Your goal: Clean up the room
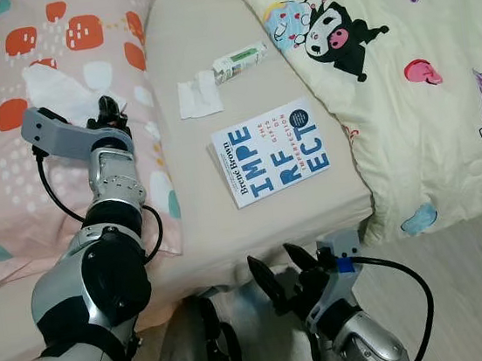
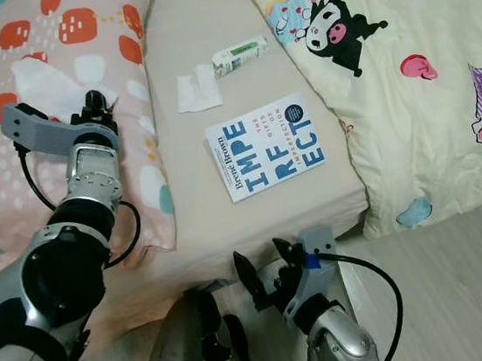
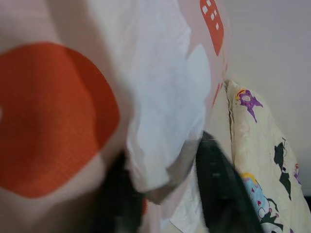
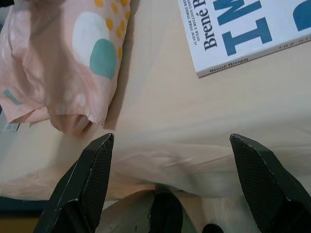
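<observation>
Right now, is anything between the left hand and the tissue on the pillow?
Nothing visible. The left hand is already at the tissue on the pillow, its fingers straddling the tissue's edge.

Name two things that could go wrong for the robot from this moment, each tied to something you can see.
The left gripper straddles a white tissue on the pink pillow; closing could pinch pillow fabric too, or tear the tissue. The right gripper, open at the bed edge, may snag the sheet when rising toward the book.

The book (image 1: 275, 149) cover reads "Brené Brown", "IMPERFECT" in big blue letters, and "THE GIFTS OF IMPERFECTION".
</observation>
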Available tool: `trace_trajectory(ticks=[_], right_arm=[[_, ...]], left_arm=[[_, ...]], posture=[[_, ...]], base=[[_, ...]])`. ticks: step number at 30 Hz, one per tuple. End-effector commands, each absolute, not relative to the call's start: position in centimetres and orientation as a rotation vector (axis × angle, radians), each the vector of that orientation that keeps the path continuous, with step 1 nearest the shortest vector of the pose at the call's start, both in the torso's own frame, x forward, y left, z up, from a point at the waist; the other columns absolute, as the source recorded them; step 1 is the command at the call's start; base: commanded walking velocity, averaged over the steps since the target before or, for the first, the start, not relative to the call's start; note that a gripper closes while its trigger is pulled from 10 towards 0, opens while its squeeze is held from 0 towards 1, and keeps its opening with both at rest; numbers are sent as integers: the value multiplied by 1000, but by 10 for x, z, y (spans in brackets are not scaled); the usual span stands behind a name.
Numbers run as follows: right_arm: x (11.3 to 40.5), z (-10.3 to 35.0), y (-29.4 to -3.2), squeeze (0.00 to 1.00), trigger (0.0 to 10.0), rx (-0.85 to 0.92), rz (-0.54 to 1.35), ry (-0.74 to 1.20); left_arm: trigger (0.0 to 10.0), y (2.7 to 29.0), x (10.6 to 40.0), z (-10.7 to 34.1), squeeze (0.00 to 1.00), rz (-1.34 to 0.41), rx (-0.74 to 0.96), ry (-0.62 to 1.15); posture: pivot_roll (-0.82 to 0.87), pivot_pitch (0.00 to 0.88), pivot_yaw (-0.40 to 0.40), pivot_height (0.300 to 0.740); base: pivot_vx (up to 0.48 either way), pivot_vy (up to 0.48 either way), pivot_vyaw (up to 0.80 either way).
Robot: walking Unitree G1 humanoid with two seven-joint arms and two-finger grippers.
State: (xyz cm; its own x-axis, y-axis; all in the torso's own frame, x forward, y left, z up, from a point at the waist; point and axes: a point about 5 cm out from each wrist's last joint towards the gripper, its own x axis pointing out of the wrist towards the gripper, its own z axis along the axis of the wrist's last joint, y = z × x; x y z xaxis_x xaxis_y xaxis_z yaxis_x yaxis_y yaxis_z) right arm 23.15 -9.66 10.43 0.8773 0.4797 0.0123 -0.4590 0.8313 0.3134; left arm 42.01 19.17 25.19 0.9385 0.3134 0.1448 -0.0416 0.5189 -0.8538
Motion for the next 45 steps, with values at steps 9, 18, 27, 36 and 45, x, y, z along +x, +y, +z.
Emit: trace_trajectory(ticks=[9, 18, 27, 36, 45], right_arm=[[232, 96, -99, 0, 10000, 316, 493, 102], [255, 99, -104, 0, 10000, 283, 472, 71], [289, 99, -122, 0, 10000, 232, 412, 67], [315, 107, -137, 0, 10000, 181, 368, 35], [329, 108, -144, 0, 10000, 182, 350, 32]], left_arm=[[0, 191, 419, 242, 0, 183, -1059, -290], [0, 170, 419, 260, 0, -239, -1136, -408], [0, 195, 394, 231, 0, -606, -856, -420], [0, 210, 353, 158, 0, -666, -551, -200], [0, 184, 315, 99, 0, -769, -354, 22]], posture=[[-273, 503, 110, 630], [-238, 402, 131, 630], [-178, 256, 132, 630], [-150, 151, 130, 630], [-131, 89, 131, 635]], base=[[0, 0, 0], [0, 0, 0], [0, 0, 0], [0, 0, 0], [0, 0, 0]])
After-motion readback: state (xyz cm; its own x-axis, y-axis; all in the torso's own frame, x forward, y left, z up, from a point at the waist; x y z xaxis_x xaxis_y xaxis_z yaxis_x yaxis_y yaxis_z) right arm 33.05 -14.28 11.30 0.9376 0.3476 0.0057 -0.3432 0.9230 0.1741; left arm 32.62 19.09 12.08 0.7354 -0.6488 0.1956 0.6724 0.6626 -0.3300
